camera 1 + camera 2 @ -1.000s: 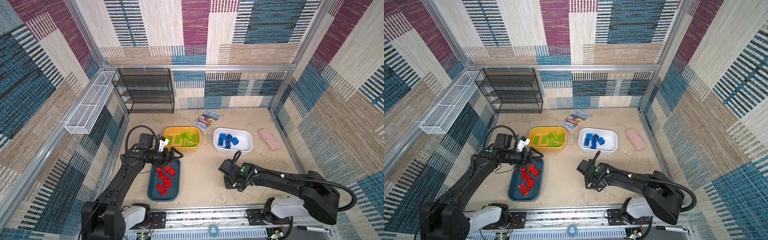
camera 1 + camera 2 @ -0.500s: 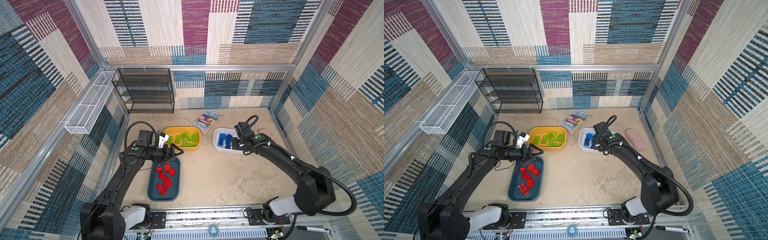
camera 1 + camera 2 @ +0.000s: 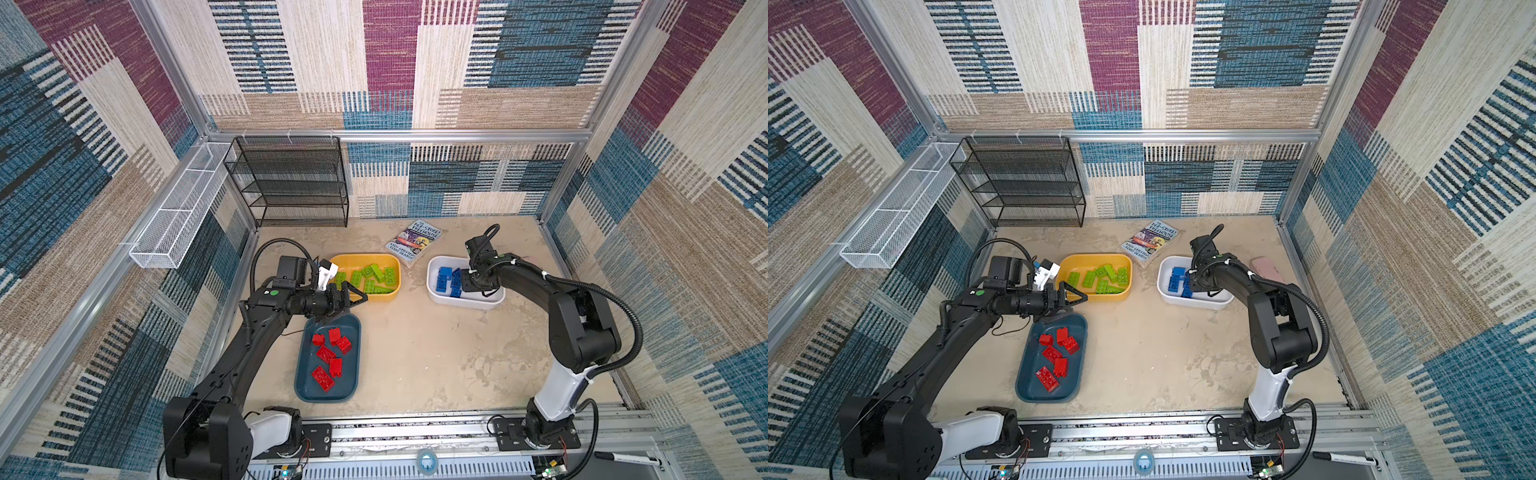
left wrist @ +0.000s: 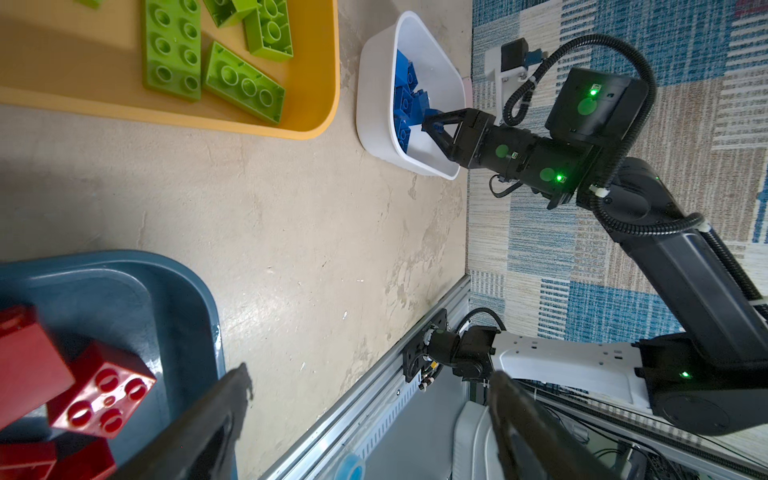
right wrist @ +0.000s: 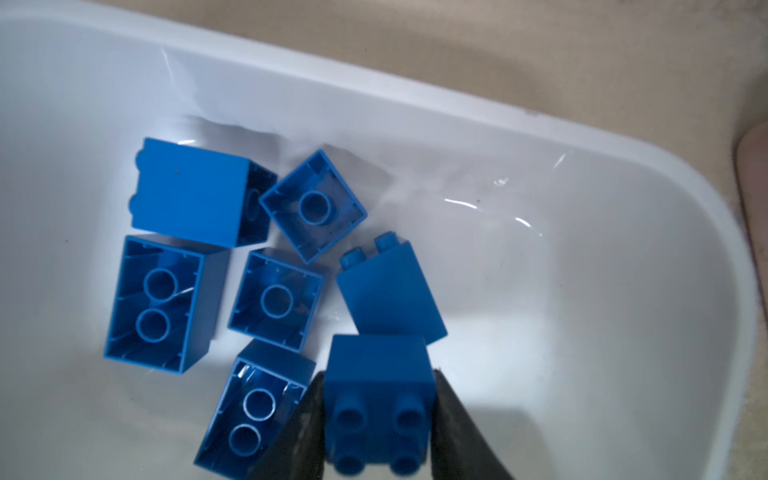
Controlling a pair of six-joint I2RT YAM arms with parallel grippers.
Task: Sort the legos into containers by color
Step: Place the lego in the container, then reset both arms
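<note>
Blue brick (image 5: pixel 376 407) (glossy, chunky 2x2, studs toward the wrist cam) sits between the right gripper (image 5: pixel 377 374) fingers over the white bin (image 5: pixel 623 291), a smooth, shiny rounded tub. No gap shows on either side, but I can't tell if it's squeezed or let go. Six more blue bricks (image 5: pixel 274 295) lie below, mostly hollow side up. A second ago that arm was low at the table's front. Left gripper (image 4: pixel 370 374) has edged up, jaws wide apart and empty over the teal bin (image 3: pixel 347 386) holding red bricks (image 3: pixel 326 353). Green bricks (image 3: pixel 376 274) fill the yellow bin (image 3: pixel 353 261). The right fingers are cut off at the frame edge.
</note>
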